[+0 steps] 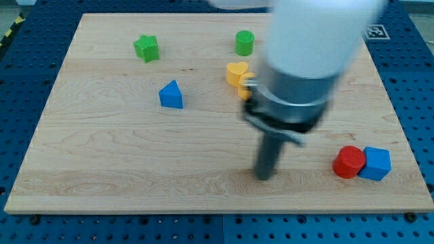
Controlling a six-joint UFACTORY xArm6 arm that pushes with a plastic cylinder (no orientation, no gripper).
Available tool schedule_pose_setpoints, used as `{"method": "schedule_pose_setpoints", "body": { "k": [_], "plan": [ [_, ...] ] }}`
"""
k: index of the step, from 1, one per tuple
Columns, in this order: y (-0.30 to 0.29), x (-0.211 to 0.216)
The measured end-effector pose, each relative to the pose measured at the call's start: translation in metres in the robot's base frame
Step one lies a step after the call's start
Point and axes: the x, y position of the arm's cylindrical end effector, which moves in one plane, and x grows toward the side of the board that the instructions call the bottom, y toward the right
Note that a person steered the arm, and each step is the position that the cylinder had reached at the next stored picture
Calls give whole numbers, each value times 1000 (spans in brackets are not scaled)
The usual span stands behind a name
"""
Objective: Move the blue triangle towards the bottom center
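The blue triangle (171, 95) lies on the wooden board (102, 156), left of the middle. My tip (264, 177) rests on the board toward the view's bottom, right of center. It is well to the right of and below the blue triangle, not touching any block. The arm's blurred body hides part of the board above the tip.
A green star (146, 48) and a green cylinder (245, 43) sit near the view's top. A yellow block beside a yellow heart (237, 73) is partly hidden by the arm. A red cylinder (349, 162) touches a blue cube (376, 163) at the lower right.
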Motion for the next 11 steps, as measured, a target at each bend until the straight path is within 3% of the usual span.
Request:
{"method": "schedule_pose_setpoints", "body": {
  "k": [1,2,3,5,9,11],
  "plan": [
    [-106,-20],
    [-162,-81],
    [-170,-127],
    [-183,-133],
    [-67,-157],
    [-34,-107]
  ]
}}
